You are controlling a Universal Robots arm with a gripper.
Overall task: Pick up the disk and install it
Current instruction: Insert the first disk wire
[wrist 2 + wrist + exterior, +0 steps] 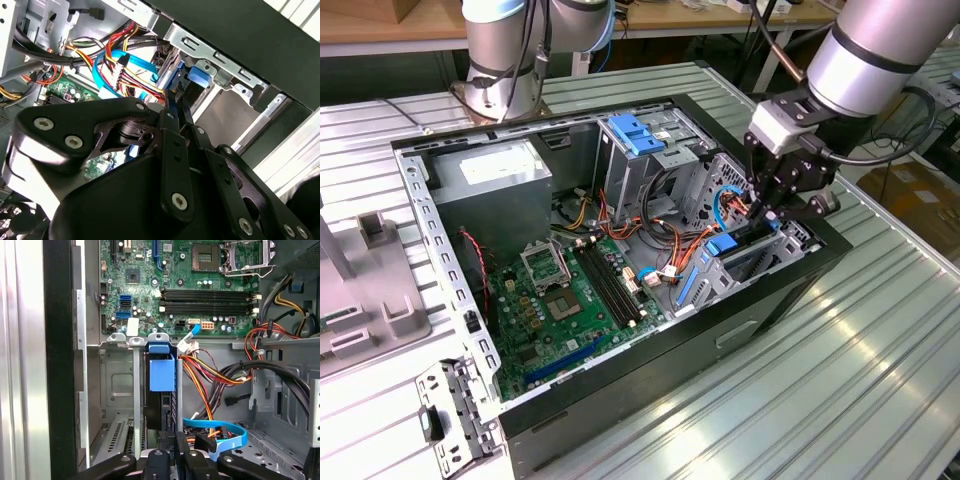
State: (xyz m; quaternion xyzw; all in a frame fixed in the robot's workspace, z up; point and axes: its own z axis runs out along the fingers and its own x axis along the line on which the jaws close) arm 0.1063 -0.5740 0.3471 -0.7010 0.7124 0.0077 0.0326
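The disk [161,412] stands on edge in the drive bay at the end of the open computer case [790,290] on the exterior view's right. Its dark face and blue side rail [162,371] show in the first wrist view. The exterior view shows the disk [756,262] as a dark plate sunk between the bay's metal walls. My gripper [767,212] reaches down into the bay from above. Its two black fingers [182,452] sit close together on the disk's nearest edge. The second wrist view shows the fingertips [176,107] closed on the disk's edge beside the blue rail [197,78].
Orange, red and light-blue cables [220,432] crowd right beside the bay. A bare blue bracket [635,133] tops the drive cage, and the grey power supply [490,185] and green motherboard [560,300] fill the case. A second arm's base [500,70] stands behind, and grey fixtures [370,290] lie on the exterior view's left.
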